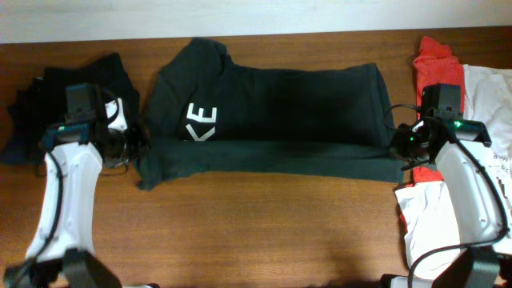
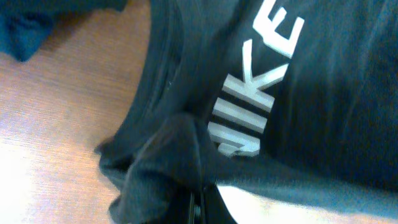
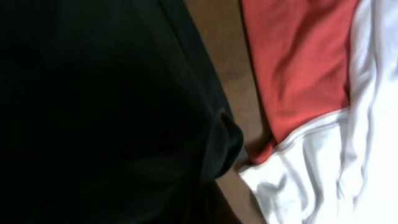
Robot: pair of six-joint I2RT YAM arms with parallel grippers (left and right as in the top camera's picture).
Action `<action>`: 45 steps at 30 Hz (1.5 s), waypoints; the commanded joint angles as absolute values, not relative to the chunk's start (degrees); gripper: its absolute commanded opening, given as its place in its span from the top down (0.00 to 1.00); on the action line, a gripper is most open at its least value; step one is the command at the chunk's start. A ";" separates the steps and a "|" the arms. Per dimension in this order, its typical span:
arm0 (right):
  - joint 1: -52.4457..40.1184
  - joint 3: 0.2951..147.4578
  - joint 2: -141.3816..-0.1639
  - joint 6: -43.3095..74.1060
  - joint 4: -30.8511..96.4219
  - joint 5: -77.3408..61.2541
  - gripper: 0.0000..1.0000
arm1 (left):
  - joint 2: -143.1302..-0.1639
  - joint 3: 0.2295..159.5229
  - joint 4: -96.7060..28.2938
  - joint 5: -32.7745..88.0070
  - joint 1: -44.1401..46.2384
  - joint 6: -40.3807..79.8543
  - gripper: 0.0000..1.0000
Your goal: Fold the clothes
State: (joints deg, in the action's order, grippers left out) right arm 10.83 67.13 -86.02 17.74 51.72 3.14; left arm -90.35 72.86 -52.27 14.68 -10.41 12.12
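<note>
The black T-shirt (image 1: 296, 112) with white NIKE letters lies across the middle of the table, its lower part folded up so only "KE" shows. My left gripper (image 1: 134, 148) is at its left edge. In the left wrist view the jaws (image 2: 200, 204) are shut on a bunch of the black fabric (image 2: 168, 155) beside the letters. My right gripper (image 1: 398, 148) is at the shirt's right edge. In the right wrist view the black cloth (image 3: 93, 93) bunches over the dark fingers (image 3: 214, 186), which look shut on it.
A pile of black and navy garments (image 1: 80, 76) lies at the back left behind the left arm. A red garment (image 1: 436, 60) and white garments (image 1: 488, 96) lie at the right, more white cloth (image 1: 424, 216) under the right arm. Bare wooden table (image 1: 256, 224) runs along the front.
</note>
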 commanded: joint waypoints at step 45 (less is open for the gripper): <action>14.98 67.40 -110.00 18.92 51.13 10.96 0.88 | -106.06 60.66 -49.17 -3.20 -13.30 16.93 0.23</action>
